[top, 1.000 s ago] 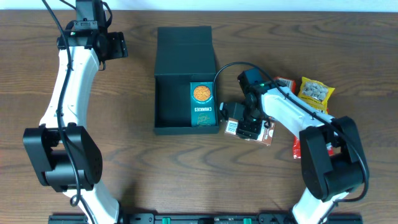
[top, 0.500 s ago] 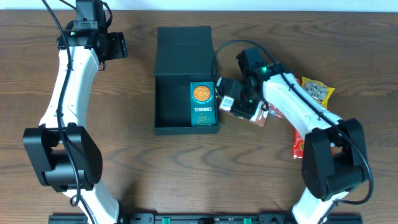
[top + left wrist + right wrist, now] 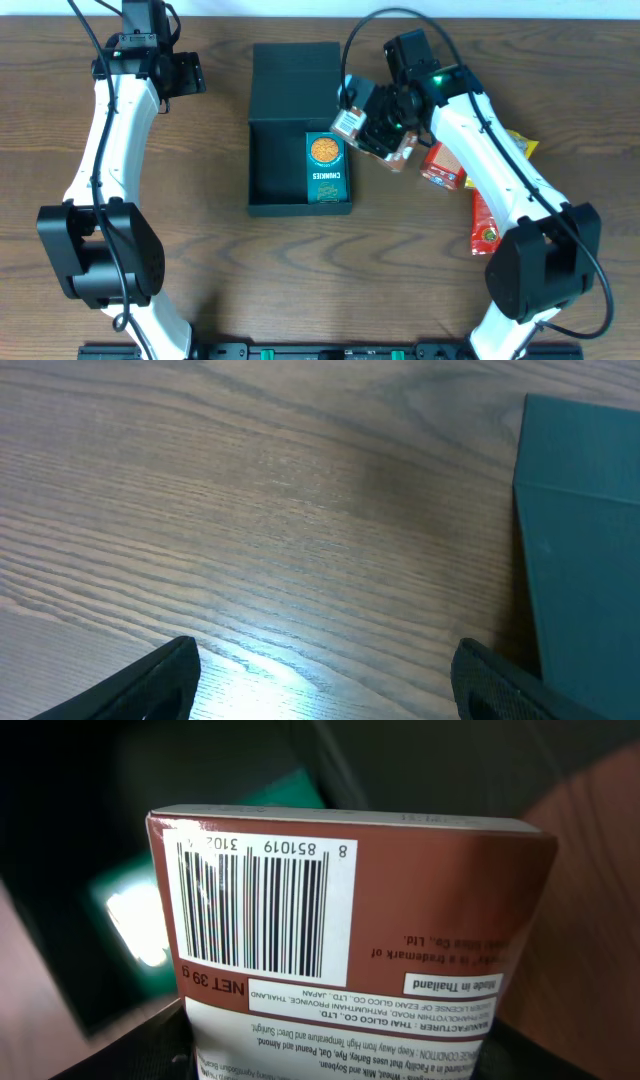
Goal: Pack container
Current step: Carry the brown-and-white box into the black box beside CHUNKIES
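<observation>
Overhead view: the dark teal-black matte cardboard container (image 3: 280,165) lies open on the brown wooden bench (image 3: 200,250), its flap lid flat behind it and a small green snack carton (image 3: 327,170) against its right wall. The right end effector (image 3: 385,125) pinches a brown cardboard snack box (image 3: 350,122), tilted above the container's right rim. Lowered here, the box would likely snag that wall or land on the green carton; the free room lies further left. The right arm reaches forward, wrist angled left. The left end effector (image 3: 325,670) hangs spread and empty, left of the lid.
</observation>
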### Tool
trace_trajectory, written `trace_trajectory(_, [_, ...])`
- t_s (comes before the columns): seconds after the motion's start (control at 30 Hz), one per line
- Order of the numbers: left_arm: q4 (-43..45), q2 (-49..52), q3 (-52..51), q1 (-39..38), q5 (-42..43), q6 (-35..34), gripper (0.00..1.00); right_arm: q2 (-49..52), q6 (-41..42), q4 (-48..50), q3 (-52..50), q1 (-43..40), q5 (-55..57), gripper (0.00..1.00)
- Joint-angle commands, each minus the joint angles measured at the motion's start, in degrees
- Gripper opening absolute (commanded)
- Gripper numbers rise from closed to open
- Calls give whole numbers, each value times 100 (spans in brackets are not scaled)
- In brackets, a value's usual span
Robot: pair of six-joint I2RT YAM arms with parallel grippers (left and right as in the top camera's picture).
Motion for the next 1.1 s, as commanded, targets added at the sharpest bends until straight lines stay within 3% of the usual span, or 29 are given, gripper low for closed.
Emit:
trace_trajectory(0.0, [-4, -33, 72, 24, -42, -83, 82, 48, 796, 177, 127, 55, -1172, 72])
trace_trajectory(0.23, [-17, -33, 72, 24, -46, -76, 82, 50, 1674, 1161, 125, 584, -1504, 71])
trace_trajectory(0.67, [-111, -33, 72, 24, -46, -76, 82, 120, 1985, 1753, 125, 1375, -1349, 69])
trace_trajectory(0.7, [-111, -33, 72, 24, -46, -76, 82, 151, 2090, 1755, 125, 1373, -1349, 70])
trace_trajectory(0.73, [-111, -33, 72, 24, -46, -76, 82, 192, 2149, 1757, 125, 1373, -1351, 79])
trace_trajectory(0.77, [-111, -33, 74, 24, -46, -76, 82, 234, 2159, 1764, 125, 1373, -1353, 99])
trace_trajectory(1.07, [-181, -33, 72, 24, -37, -79, 82, 350, 2345, 1731, 125, 1373, -1346, 99])
